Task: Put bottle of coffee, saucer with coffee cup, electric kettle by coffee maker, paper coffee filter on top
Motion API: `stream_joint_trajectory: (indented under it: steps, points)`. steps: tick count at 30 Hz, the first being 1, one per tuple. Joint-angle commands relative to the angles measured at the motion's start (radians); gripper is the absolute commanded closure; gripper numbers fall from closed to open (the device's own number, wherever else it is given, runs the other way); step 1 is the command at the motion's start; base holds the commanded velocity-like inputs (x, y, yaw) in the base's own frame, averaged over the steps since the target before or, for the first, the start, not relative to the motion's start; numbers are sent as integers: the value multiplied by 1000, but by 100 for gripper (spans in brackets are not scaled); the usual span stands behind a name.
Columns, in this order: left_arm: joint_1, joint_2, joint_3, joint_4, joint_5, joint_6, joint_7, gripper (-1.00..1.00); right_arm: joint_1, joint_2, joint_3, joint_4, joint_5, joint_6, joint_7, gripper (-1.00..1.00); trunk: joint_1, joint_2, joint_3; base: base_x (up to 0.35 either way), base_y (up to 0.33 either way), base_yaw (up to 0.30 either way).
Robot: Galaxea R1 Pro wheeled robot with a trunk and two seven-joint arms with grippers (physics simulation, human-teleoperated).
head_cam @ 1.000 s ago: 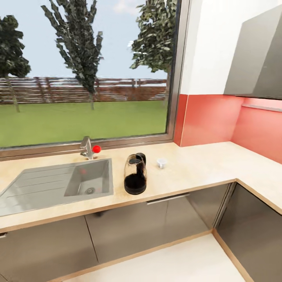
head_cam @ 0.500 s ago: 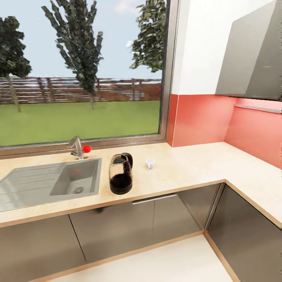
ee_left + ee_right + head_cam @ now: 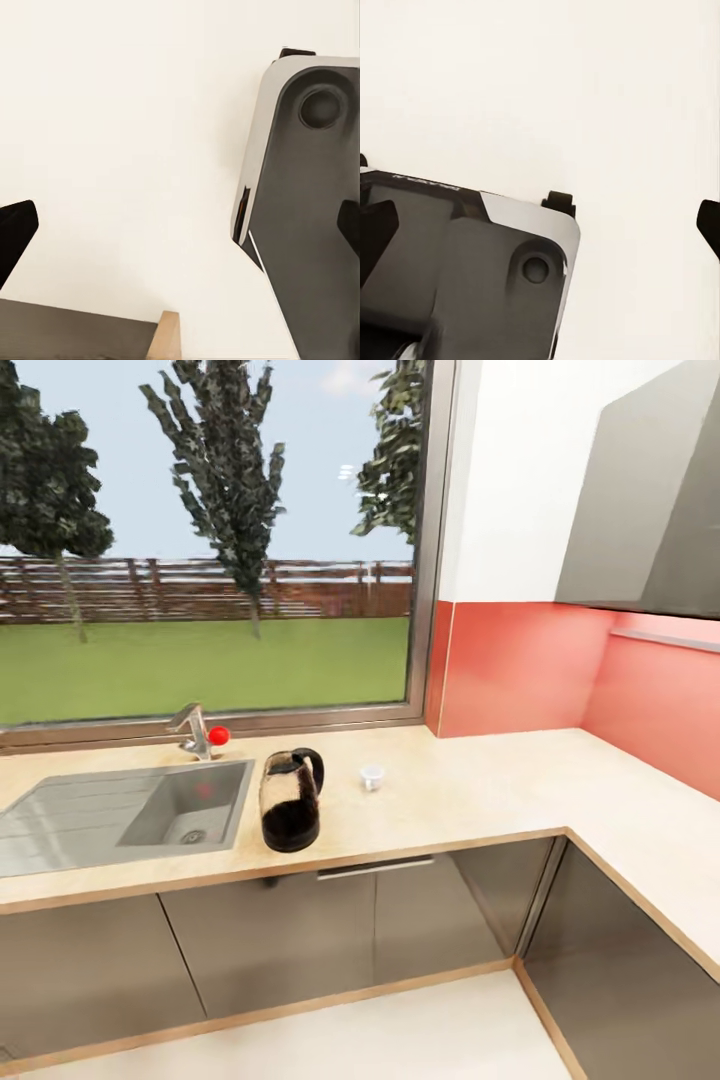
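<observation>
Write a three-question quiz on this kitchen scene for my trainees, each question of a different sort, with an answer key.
1. True or false: the electric kettle stands inside the sink.
2. Multiple choice: the small white cup sits on the countertop
A. between the kettle and the faucet
B. on the kettle's far side from the sink
C. in the sink basin
3. Fill in: the knob beside the faucet is coloured ____.

Key: 1 false, it stands on the countertop just beside the sink. 2 B. 3 red.
</observation>
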Motion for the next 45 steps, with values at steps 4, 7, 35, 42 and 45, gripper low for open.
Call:
stream_joint_trajectory:
  steps: [4, 7, 35, 42, 45]
  points:
    - [-1, 0, 7, 3, 6, -6, 1, -100, 0, -1, 8, -2, -11, 6, 3, -100, 1, -2, -2, 0, -313, 276]
    - [-1, 0, 6, 3, 6, -5, 1, -100, 0, -1, 7, -2, -11, 6, 3, -100, 1, -2, -2, 0, -313, 277]
    - [-1, 1, 4, 6, 6, -6, 1, -100, 0, -1, 8, -1, -8, 8, 4, -100, 1, -2, -2, 0, -266, 235]
    - [9, 17, 2, 13, 1, -3, 0, -100, 0, 1, 2, -104, -15, 7, 4, -100, 1, -2, -2, 0, -2, 2]
    - [8, 18, 0, 10, -2, -2, -3, -100, 0, 2, 4, -293, -17, 6, 5, -100, 1, -2, -2, 0, 0, 0]
